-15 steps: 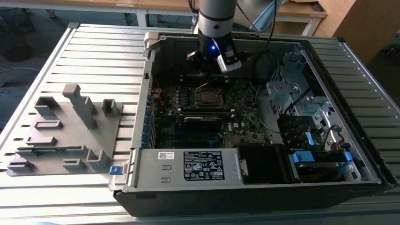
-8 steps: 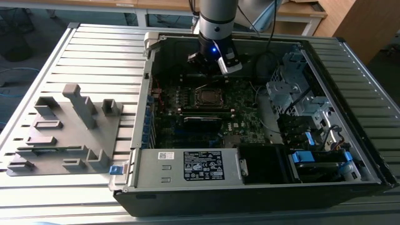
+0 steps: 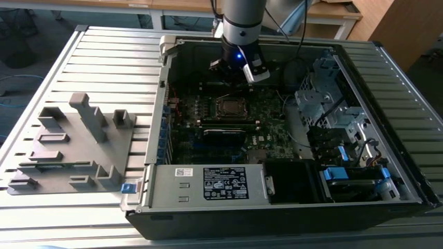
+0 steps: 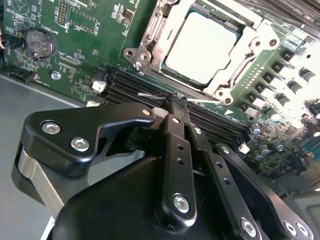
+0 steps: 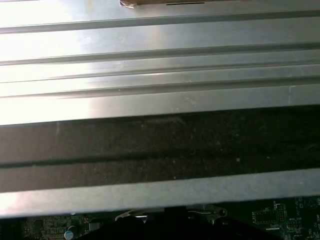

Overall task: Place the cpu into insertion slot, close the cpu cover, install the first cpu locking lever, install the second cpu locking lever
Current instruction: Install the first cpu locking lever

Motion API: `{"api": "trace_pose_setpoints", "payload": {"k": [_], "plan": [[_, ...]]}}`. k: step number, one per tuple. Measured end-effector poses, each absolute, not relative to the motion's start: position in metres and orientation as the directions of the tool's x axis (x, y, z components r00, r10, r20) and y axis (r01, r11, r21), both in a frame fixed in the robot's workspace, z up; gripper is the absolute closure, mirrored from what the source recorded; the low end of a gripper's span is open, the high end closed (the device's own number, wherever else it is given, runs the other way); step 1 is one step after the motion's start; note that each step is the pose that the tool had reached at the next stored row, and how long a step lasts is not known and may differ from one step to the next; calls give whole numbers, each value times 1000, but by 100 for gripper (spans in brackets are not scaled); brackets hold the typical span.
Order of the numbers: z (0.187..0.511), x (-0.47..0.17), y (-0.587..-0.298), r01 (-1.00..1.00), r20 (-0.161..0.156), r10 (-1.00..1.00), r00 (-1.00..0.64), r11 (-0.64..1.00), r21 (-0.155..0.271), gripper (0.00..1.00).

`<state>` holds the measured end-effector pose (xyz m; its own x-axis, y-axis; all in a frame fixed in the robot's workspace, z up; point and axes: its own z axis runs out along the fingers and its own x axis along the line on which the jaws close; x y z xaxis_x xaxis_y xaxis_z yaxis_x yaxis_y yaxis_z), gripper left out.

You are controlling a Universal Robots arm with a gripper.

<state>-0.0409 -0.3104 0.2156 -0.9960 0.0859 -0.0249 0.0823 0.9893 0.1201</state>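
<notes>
So here's where you're at: the cpu point(image 4: 205, 47) is already down in the insertion slot point(image 3: 229, 106), lying flat with its dull grey top facing up. In the second wrist view the cpu cover point(image 4: 264, 36) looks folded down around it, with the chip showing through the cut-out, so I'd call those two steps done. The locking levers are the open question. I can't pick them out well enough to say whether either one is latched, so count both as still left.

The chip is square, so there's no real long axis. Its edges run parallel to the socket rim, and in the exterior view the socket sits roughly square to the computer case point(image 3: 155, 150) on the desk point(image 3: 104, 67).

Your gripper point(image 4: 176, 102) hovers just beside the socket, over the motherboard point(image 4: 75, 30). The jaws are pulled together at the tips, and I can't make out anything between them.
</notes>
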Motion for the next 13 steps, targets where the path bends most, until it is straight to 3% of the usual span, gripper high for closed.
{"api": "trace_pose_setpoints", "payload": {"k": [13], "plan": [[215,-40,-309,109,-25,113,-993,987,120,89]]}}
